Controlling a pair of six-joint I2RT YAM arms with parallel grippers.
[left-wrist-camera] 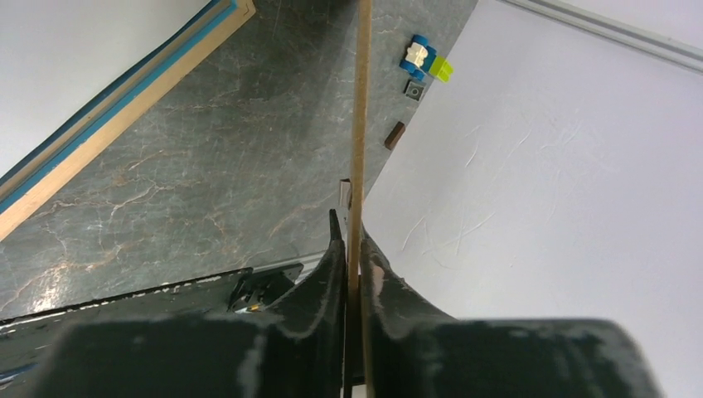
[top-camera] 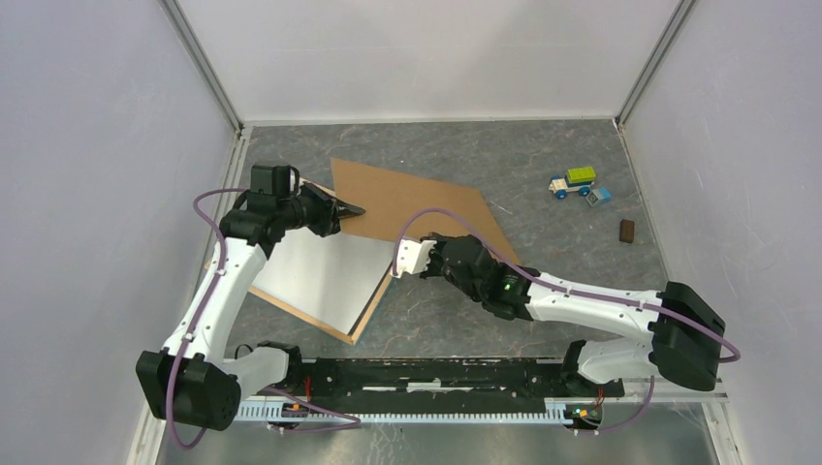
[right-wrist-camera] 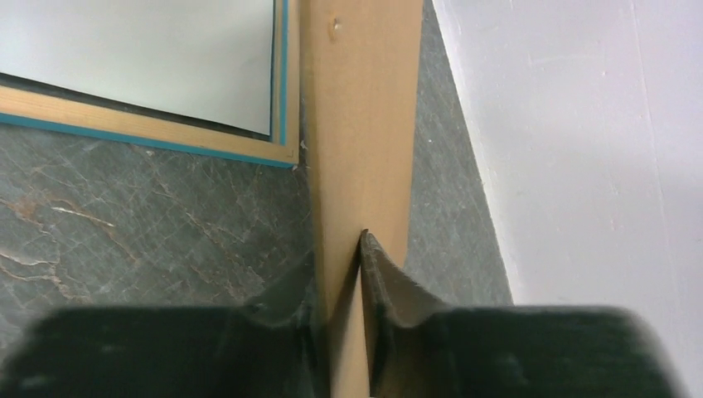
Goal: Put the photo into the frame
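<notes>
**A:** Left claw (left-wrist-camera: 350,228) is clamped on the thin edge of the brown hardboard backing sheet (top-camera: 417,199), which runs straight out btwn the jaws. Right claw (right-wrist-camera: 340,253) is the same, closed on that sheet's near edge.

**B:** So neither has the pic?

**A:** No. The flexible rectangular photo (top-camera: 315,262) lies plain white back up, apparently already inside the thin rectangular frame w/ light wood rim and blue edging (top-camera: 300,316). Both lie flat on the grey marbled table (top-camera: 562,145), toward its left edge.

**B:** Which way from the claws?

**A:** Near-left of the sheet. The sheet's near-left part overlaps the frame's far-right side. The frame's long axis seems to run left-to-right, right end tilted nearer, but its far side is hidden under sheet + left arm.

**B:** Nearer arm?

**A:** Left, since it reaches across the frame. Right holds just beside the frame's right rim.

**B:** Next?

**A:** Prob. let go w/ the left claw and take the sheet away to the right w/ the right claw, off the frame.
</notes>
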